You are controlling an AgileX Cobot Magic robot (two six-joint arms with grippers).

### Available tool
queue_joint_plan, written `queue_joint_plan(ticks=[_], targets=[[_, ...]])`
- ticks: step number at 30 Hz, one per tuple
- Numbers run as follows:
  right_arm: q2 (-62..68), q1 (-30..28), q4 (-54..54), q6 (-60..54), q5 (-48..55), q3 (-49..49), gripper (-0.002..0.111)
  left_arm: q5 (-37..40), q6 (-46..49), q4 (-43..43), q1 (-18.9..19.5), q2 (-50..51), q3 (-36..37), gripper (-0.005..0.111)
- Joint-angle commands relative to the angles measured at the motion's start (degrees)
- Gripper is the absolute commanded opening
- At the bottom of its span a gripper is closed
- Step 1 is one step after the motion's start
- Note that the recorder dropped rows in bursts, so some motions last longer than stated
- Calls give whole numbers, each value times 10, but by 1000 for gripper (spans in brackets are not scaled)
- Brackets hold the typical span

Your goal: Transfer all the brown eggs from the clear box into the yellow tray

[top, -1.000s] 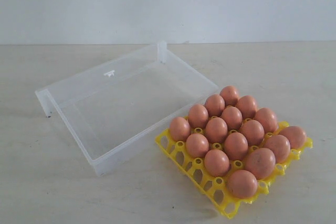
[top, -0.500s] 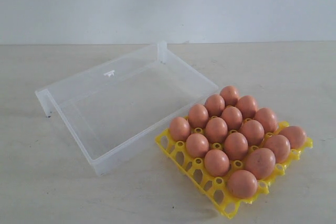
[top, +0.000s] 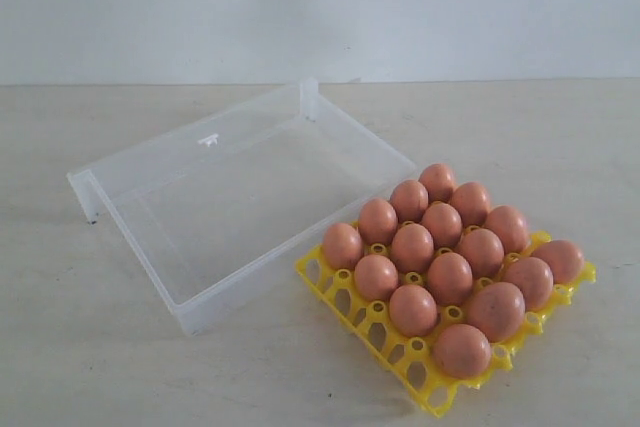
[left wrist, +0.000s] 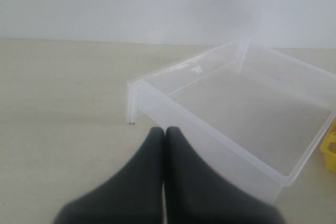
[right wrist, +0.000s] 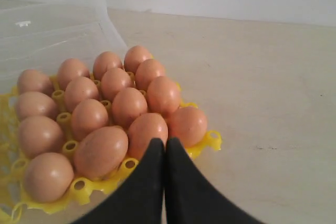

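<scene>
At the left of the exterior view the clear box [top: 140, 252] lies on the tabletop [top: 80, 347], its long axis running from the left toward the back right. Its floor is bare, with no egg in it. The left gripper [left wrist: 164, 132] has its jaws pressed together on nothing, and the clear box [left wrist: 210, 129] sits just ahead of its tips.

To the right, the yellow tray [top: 370, 332] sits close against the box's long wall; I cannot tell whether they touch. The brown eggs [top: 449, 277], sixteen by my count, each stand in a cup in four rows.

The right gripper [right wrist: 165, 142] is also closed and empty. The tray's corner [right wrist: 210, 139] and the eggs [right wrist: 128, 106] are directly before it, so the right arm is the nearer to them.

Since the box offers nothing to pick, the transfer looks complete.
</scene>
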Motion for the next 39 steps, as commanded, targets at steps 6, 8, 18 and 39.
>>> queue_joint_plan(ticks=[6, 8, 18, 39], targets=[[-46, -147, 8, -20, 15, 0, 0, -2, 0, -2, -3, -1, -1, -4], [-46, -206, 72, -69, 32, 0, 0, -2, 0, -2, -3, -1, -1, -4], [-46, -228, 92, -81, 42, 0, 0, -2, 0, -2, -3, -1, -1, -4], [-46, -228, 92, -70, 15, 0, 0, -2, 0, -2, -3, -1, -1, -4]])
